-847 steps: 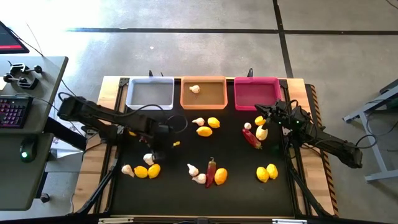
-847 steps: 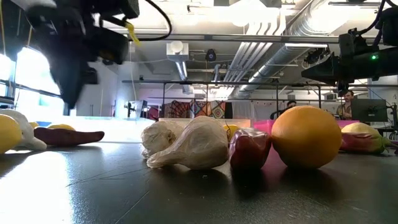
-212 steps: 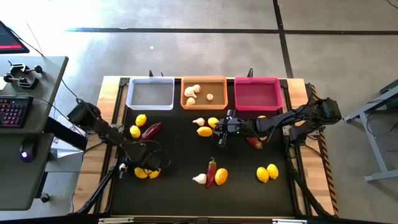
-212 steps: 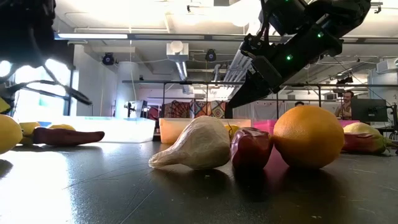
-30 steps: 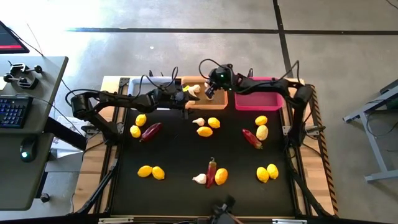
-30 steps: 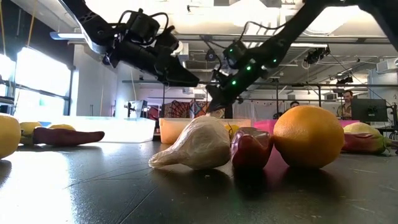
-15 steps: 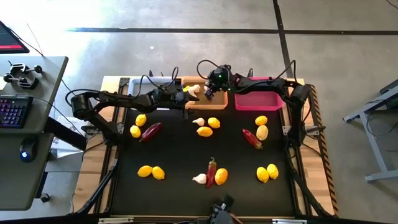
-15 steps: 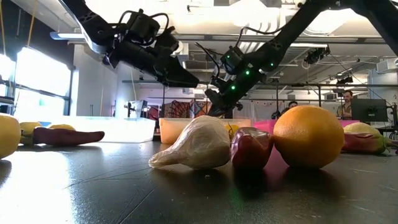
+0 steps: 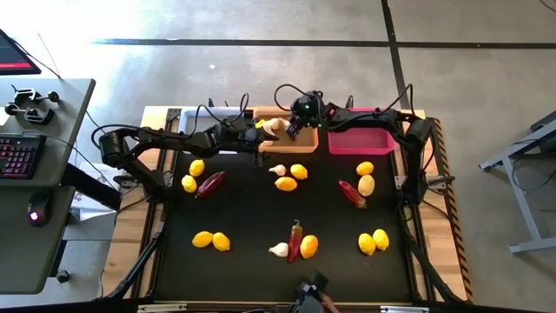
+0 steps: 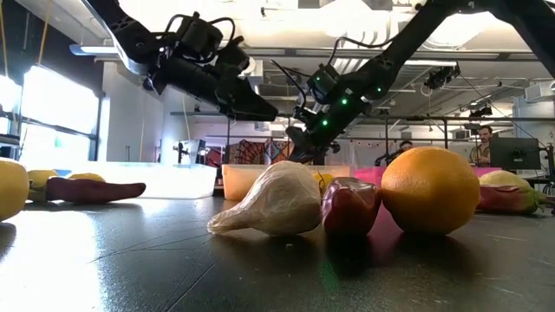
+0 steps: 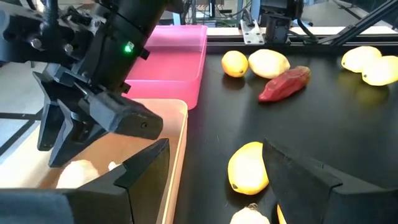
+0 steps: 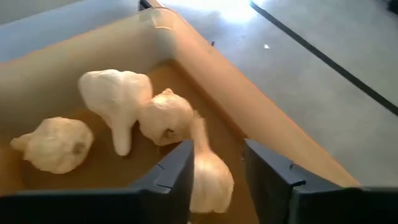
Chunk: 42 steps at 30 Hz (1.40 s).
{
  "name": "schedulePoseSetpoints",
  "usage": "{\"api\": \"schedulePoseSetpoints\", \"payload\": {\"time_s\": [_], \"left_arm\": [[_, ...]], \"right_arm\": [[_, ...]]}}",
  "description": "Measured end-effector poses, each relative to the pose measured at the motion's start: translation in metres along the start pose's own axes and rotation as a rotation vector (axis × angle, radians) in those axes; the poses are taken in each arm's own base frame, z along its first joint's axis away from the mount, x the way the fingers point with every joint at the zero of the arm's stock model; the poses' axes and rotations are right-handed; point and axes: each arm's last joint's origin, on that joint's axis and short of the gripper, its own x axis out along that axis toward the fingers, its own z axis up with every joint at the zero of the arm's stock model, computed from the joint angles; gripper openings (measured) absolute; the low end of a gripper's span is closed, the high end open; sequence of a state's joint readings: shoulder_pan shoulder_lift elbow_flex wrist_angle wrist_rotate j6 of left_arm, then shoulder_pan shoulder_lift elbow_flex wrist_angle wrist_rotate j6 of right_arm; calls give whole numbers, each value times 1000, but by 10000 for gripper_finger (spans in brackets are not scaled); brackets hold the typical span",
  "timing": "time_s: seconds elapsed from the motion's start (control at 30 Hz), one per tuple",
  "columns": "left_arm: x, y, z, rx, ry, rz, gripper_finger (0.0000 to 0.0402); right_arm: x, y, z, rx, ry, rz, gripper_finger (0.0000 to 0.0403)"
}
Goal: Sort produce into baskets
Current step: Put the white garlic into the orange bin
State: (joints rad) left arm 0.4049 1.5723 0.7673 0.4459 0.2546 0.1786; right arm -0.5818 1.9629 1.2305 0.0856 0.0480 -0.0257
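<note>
Right hand [image 12: 214, 177] fingers parted since second ago, now open over orange basket [image 9: 306, 143]; garlic bulb [image 12: 208, 177] between fingers, stem toward other bulbs, dropping in. Left hand [image 9: 258, 139] open, hovering just beside basket. Nearest loose garlic [image 9: 277, 169] on surface, closer to left hand.

On the dark tabletop [image 10: 260, 277] a garlic bulb [image 10: 264, 205], a red chili [image 10: 349, 206] and an orange [image 10: 431, 191] sit in a row, while two dark arms' grippers, the left gripper [image 10: 260, 108] and the right gripper [image 10: 299, 149], hang above the orange basket [image 10: 238, 180].
</note>
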Motion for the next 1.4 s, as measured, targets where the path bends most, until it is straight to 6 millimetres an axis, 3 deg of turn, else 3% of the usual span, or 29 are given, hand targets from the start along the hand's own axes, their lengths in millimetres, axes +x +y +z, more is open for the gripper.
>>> {"api": "schedulePoseSetpoints", "payload": {"time_s": [0.13, 0.23, 0.33, 0.47, 0.77, 0.97, 1.17, 1.4], "left_arm": [[0, 0, 0, 3, -5, 1, 244], [0, 0, 1, 12, -7, 1, 244], [0, 0, 1, 18, -9, 2, 244], [0, 0, 2, 22, -23, 4, 243], [0, 0, 2, 22, -22, 4, 243], [0, 0, 2, 23, -22, 4, 243], [0, 0, 2, 32, -17, 3, 243], [0, -1, -4, 57, 35, -8, 243]], "right_arm": [[-6, 2, 3, -27, 3, -5, 168], [-19, 5, 12, -17, -13, -1, 164], [-31, 13, 19, -69, -28, 0, 124], [-48, 32, 20, -103, -126, 16, 28], [-106, 64, -32, -63, -244, 128, 3], [-142, 102, -56, -101, -247, 272, 1], [-161, 150, -68, -216, -201, 425, 0], [-164, 190, -77, -319, -111, 613, 10]]}}
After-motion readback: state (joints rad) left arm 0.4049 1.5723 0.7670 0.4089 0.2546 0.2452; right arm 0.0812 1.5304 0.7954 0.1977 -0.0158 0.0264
